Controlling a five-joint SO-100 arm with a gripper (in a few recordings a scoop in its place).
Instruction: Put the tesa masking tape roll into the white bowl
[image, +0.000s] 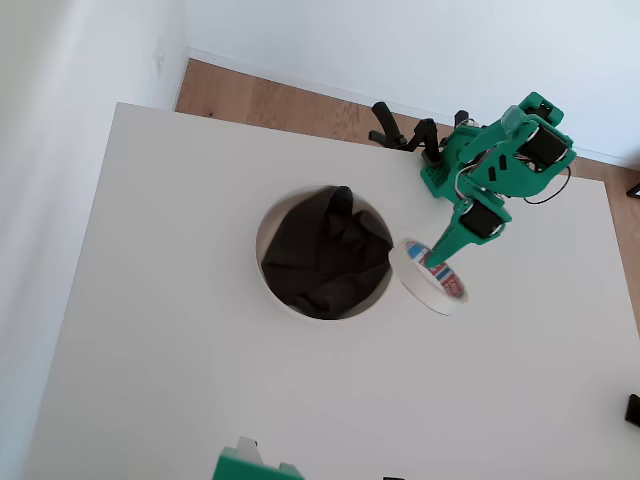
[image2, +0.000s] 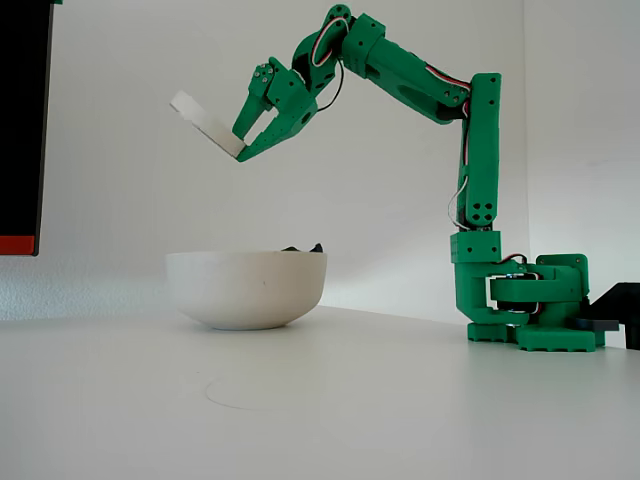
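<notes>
Green gripper (image2: 243, 150), fingers closed on the rim of the tesa masking tape roll (image2: 205, 124), holds it tilted in the air above the white bowl (image2: 245, 288); overhead view: roll (image: 432, 277) just beside the bowl's (image: 268, 290) right rim.

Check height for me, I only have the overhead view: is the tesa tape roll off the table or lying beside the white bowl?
Observer: Off the table. In the fixed view the tesa tape roll hangs well above the rim of the white bowl.
Operator: Flat or tilted?
Observer: Tilted, with its lower end pinched in the gripper.
Operator: Lined up with the bowl?
Observer: Side-on it sits above the bowl's left half. That view cannot settle depth.
</notes>
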